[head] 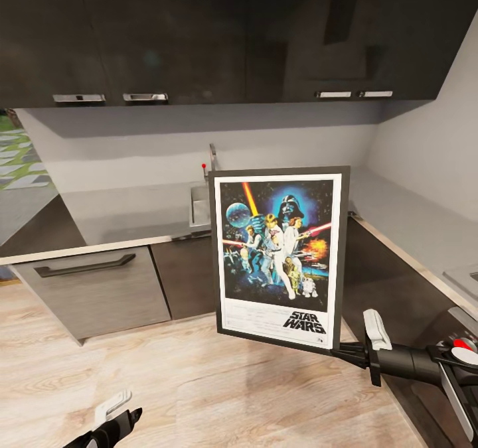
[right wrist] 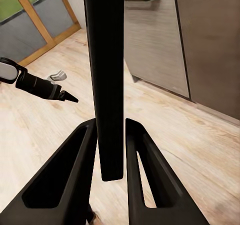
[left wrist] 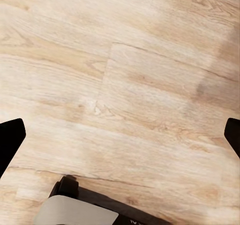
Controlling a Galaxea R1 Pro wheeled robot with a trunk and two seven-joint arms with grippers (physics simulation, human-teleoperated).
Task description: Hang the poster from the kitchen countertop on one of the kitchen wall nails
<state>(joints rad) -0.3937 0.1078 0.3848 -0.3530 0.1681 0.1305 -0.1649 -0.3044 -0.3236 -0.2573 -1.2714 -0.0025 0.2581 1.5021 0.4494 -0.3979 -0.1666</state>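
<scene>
Poster (head: 279, 255) upright, bottom corner pinched in right claw (head: 342, 352).

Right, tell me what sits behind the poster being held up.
Behind the poster, held upright by the right pincer, lie the grey countertop, a sink edge and dark cabinets. The rest of the sink is covered.

We see the right tool (right wrist: 111, 150) with its two dark fingers (right wrist: 75, 170) pressed against either side of the poster (right wrist: 105, 75), seen edge-on as a thin black upright slab. Beyond lie the pale wooden floor (right wrist: 190, 150), grey cabinet fronts (right wrist: 155, 40), and the left tool (right wrist: 67, 97) above the boards.
</scene>
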